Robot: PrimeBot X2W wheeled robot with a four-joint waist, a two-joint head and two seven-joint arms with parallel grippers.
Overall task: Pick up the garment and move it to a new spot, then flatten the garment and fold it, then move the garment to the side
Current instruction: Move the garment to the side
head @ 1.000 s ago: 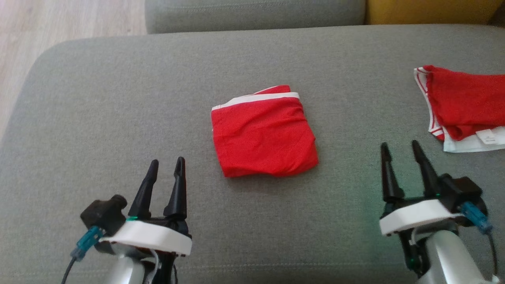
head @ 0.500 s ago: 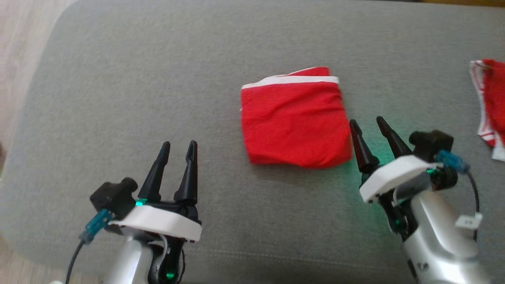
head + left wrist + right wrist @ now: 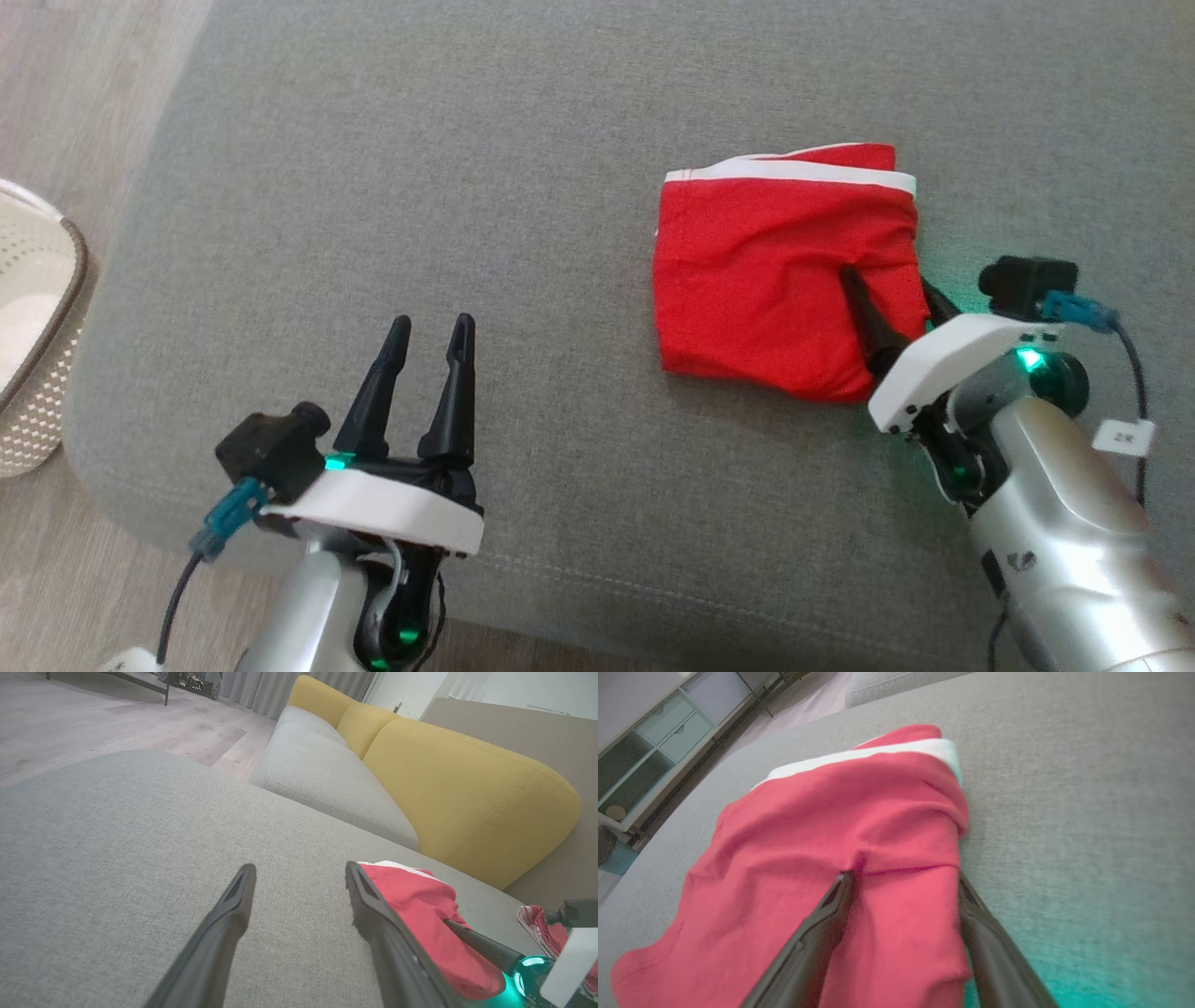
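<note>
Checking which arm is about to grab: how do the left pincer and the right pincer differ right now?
The left pincer sits over bare grey cushion, apart from the red garment; the right pincer straddles the garment's right edge, one finger on the fabric. The left points roughly up the head view; the right leans left. Both are open.

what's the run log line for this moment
stage: pre-grasp | garment: folded, on cushion | right gripper: open, around garment's right edge | left gripper: open, apart from garment
</note>
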